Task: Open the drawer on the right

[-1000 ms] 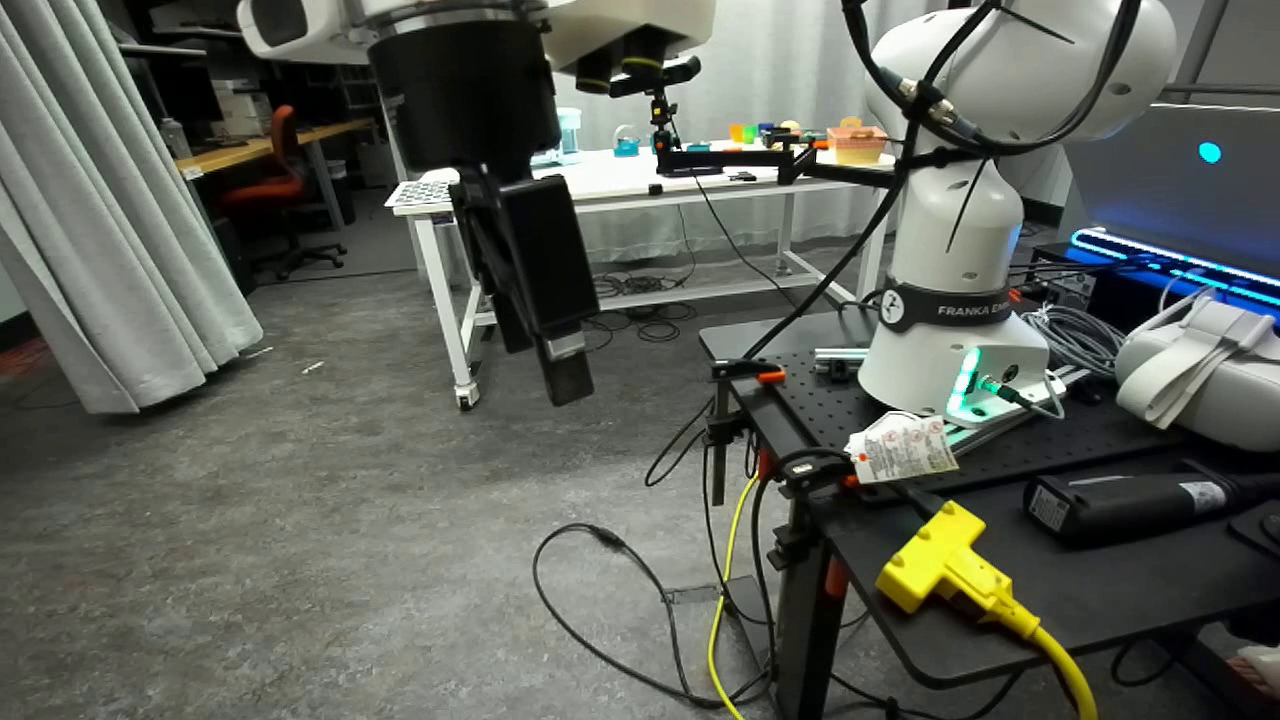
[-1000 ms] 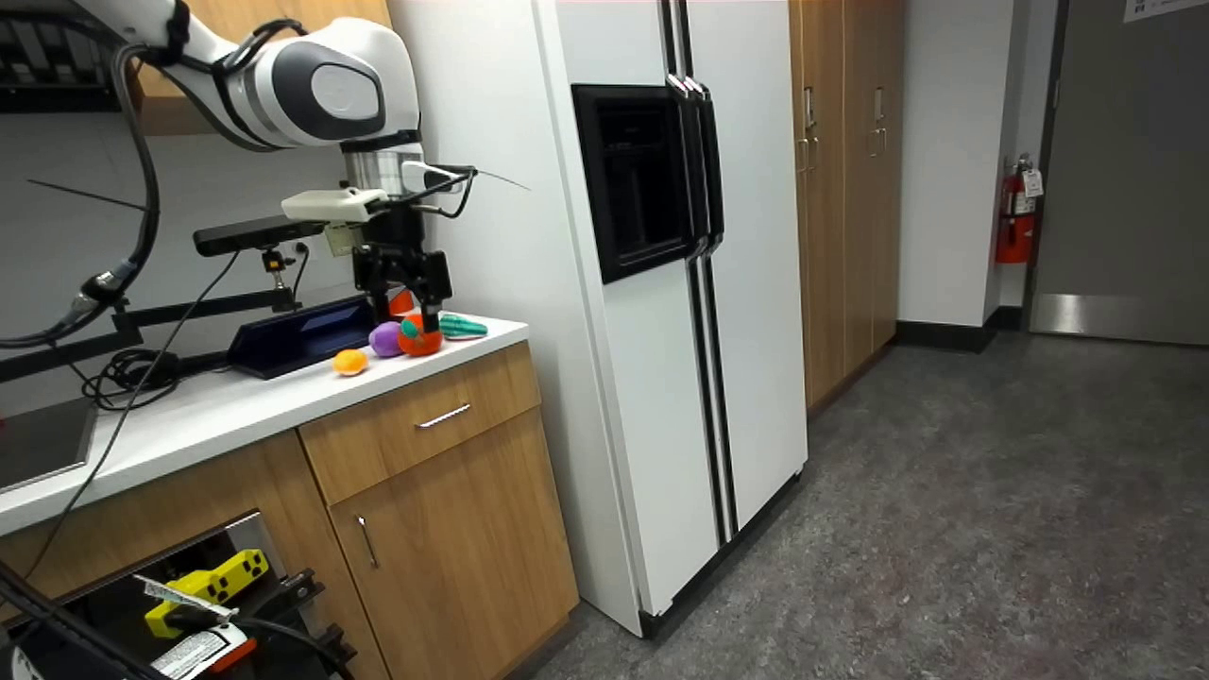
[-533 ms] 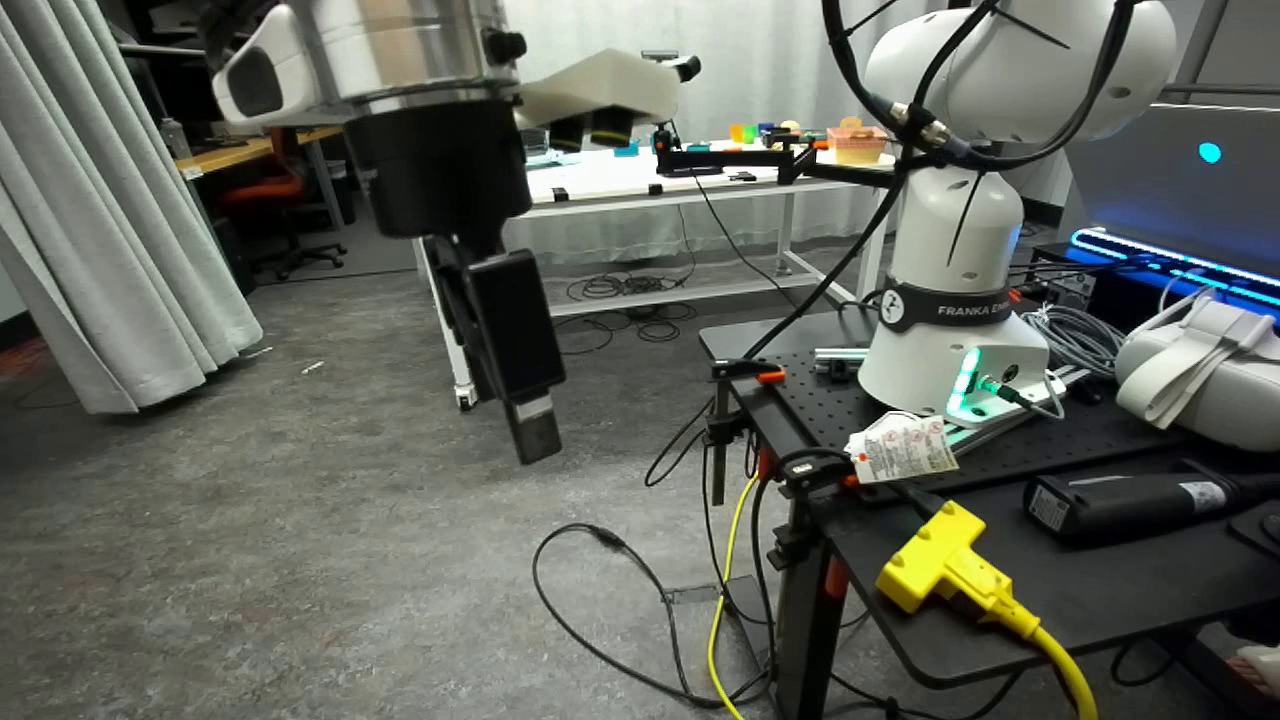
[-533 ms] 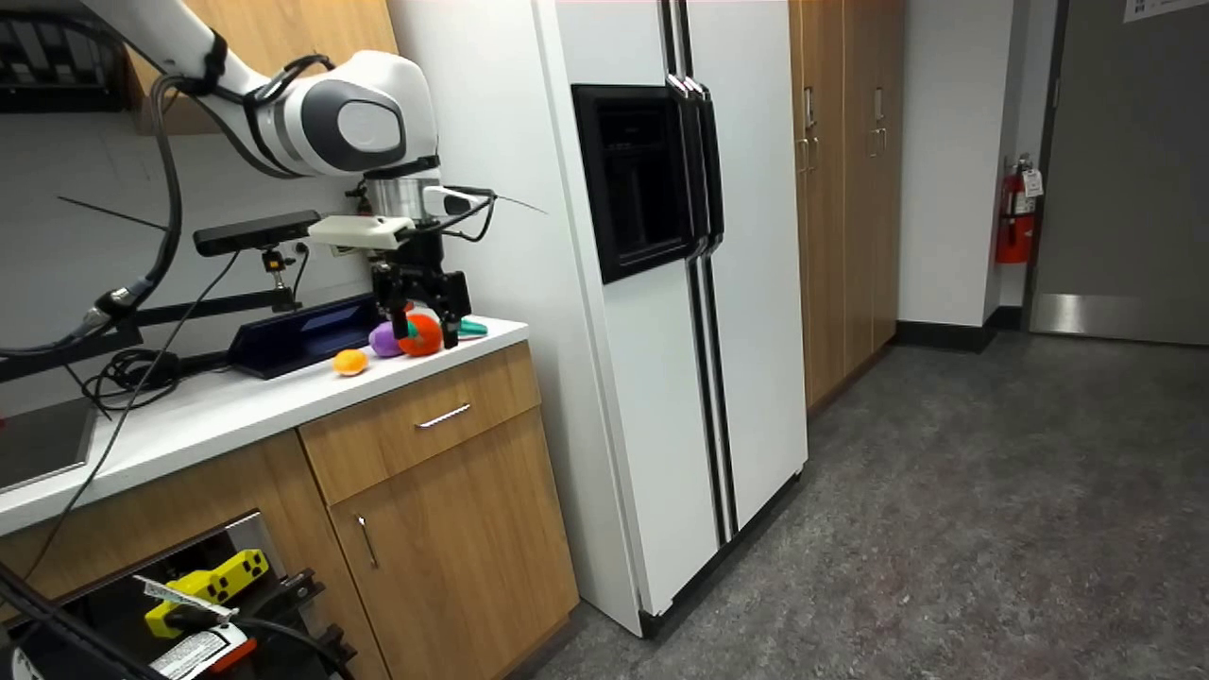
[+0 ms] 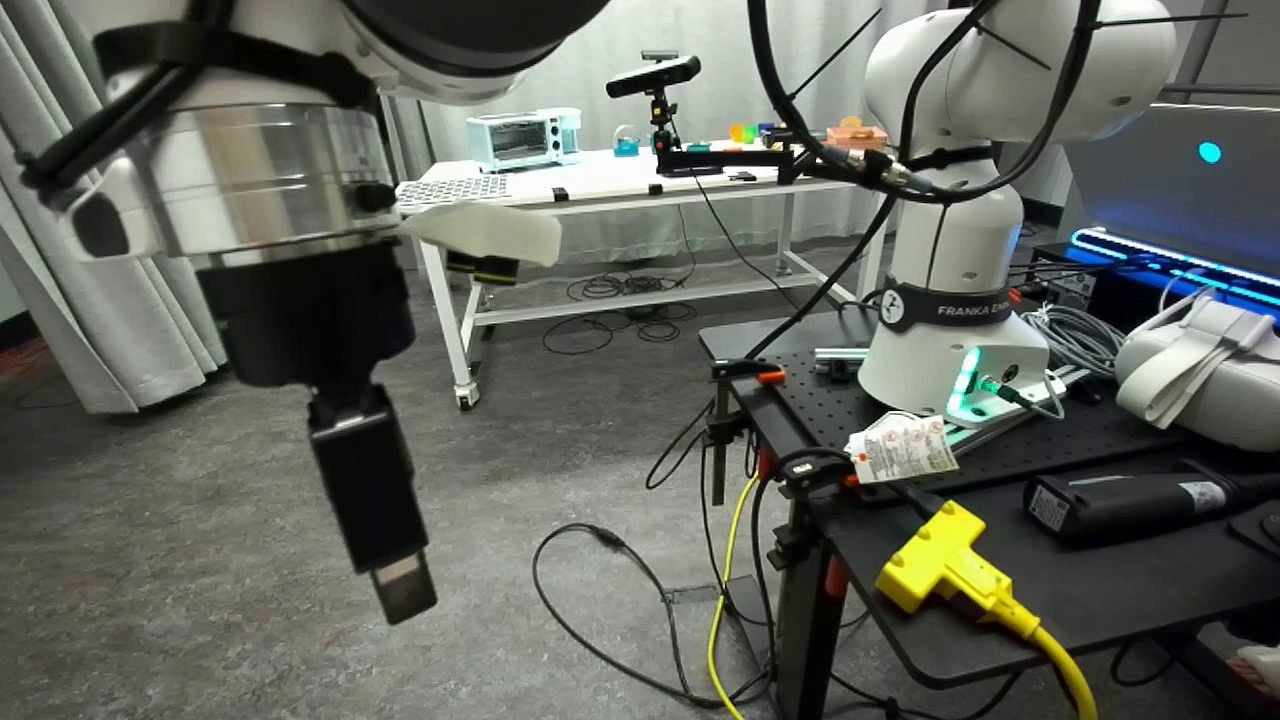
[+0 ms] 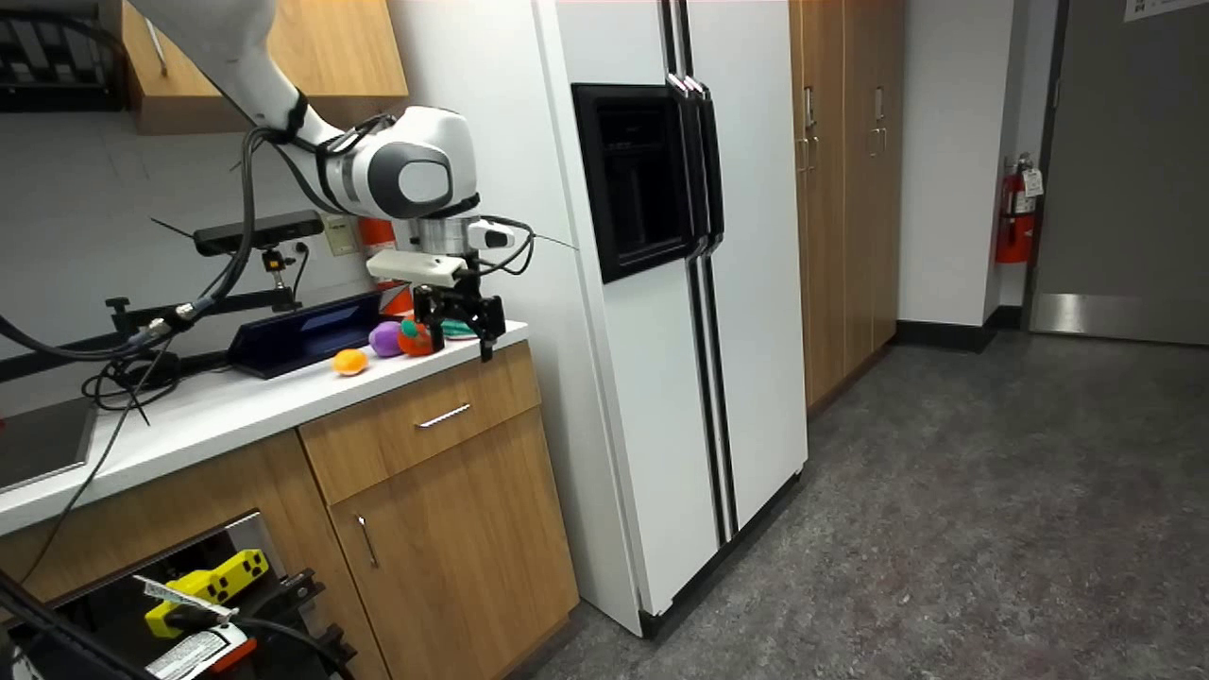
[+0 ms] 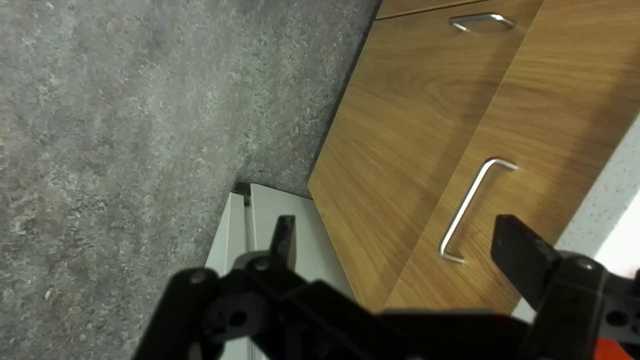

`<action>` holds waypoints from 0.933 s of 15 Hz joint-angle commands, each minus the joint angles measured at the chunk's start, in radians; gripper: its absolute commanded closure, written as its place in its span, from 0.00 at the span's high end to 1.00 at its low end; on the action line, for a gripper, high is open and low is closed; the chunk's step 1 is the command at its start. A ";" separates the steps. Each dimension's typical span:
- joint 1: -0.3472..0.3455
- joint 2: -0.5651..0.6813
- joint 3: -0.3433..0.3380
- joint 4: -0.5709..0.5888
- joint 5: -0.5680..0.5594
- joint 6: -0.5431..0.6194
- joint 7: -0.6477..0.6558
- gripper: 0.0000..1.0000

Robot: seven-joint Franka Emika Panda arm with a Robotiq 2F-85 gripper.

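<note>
The drawer (image 6: 378, 446) is closed under the white counter, with a light wood front; its inside is hidden. Its silver bar handle (image 6: 442, 416) is near the middle of the front. In the wrist view the drawer front (image 7: 555, 140) and its handle (image 7: 467, 205) show ahead of the fingers. My gripper (image 6: 462, 351) is open and empty, pointing down by the counter's front edge, above the handle in that exterior view. In the wrist view the handle appears between the spread fingertips (image 7: 395, 220), closer to the right-hand one, and apart from both. The gripper also shows in an exterior view (image 5: 405, 595).
A white fridge (image 6: 510, 312) stands right beside the drawer cabinet. A cabinet door (image 6: 453, 548) with a handle is below the drawer. On the counter (image 6: 236, 416) are an orange toy (image 6: 350, 362), a purple toy (image 6: 385, 339), a red toy (image 6: 414, 338) and a dark blue tray (image 6: 302, 335).
The arm has moved right and down in an exterior view, from over the toys to the counter's front edge. In an exterior view it has come lower and left. The gripper stays open.
</note>
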 commanded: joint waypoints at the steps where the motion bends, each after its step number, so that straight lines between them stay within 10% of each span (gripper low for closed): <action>1: -0.033 0.106 0.052 0.124 0.064 -0.008 -0.057 1.00; 14: -0.081 0.222 0.105 0.164 0.120 -0.027 -0.144 1.00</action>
